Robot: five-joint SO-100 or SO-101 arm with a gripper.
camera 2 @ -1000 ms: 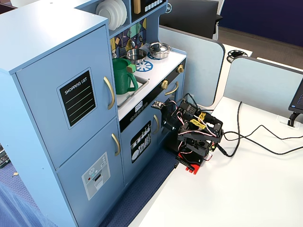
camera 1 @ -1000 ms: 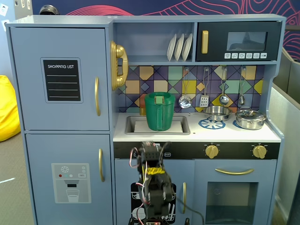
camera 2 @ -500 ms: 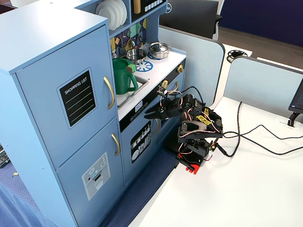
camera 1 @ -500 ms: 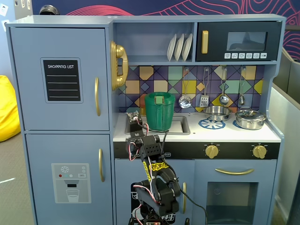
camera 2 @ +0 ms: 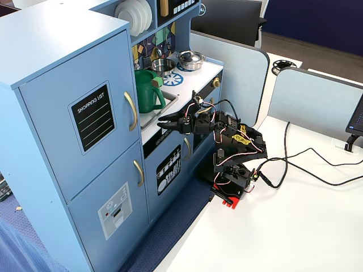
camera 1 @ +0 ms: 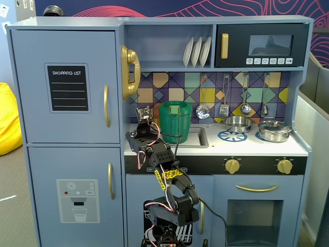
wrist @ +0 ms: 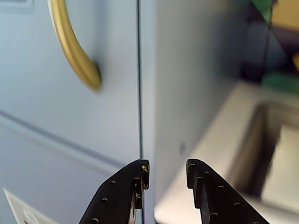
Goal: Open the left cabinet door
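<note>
The left cabinet door (camera 1: 33, 103) is the pale blue upper door with the black "SHOPPING LIST" panel (camera 1: 67, 87), and it sits flush and closed. Its curved gold handle (camera 1: 106, 105) runs down the right side; the side fixed view also shows this handle (camera 2: 131, 111). My gripper (camera 1: 130, 137) hovers at countertop height, just right of the door's right edge and below the handle. In the wrist view the gripper (wrist: 167, 169) is open with nothing between its fingers. The handle's lower end (wrist: 77, 53) lies up and to the left.
A green pitcher (camera 1: 175, 122) stands in the sink right behind the arm. A gold toy phone (camera 1: 129, 71) hangs on the cabinet side above the gripper. Below is the dispenser door (camera 1: 77, 200) with its own handle (camera 1: 110, 181). Cables (camera 2: 306, 164) trail across the white table.
The arm has unfolded from in front of the lower cabinet and lifted the gripper up and left towards the door's right edge. The door has stayed closed.
</note>
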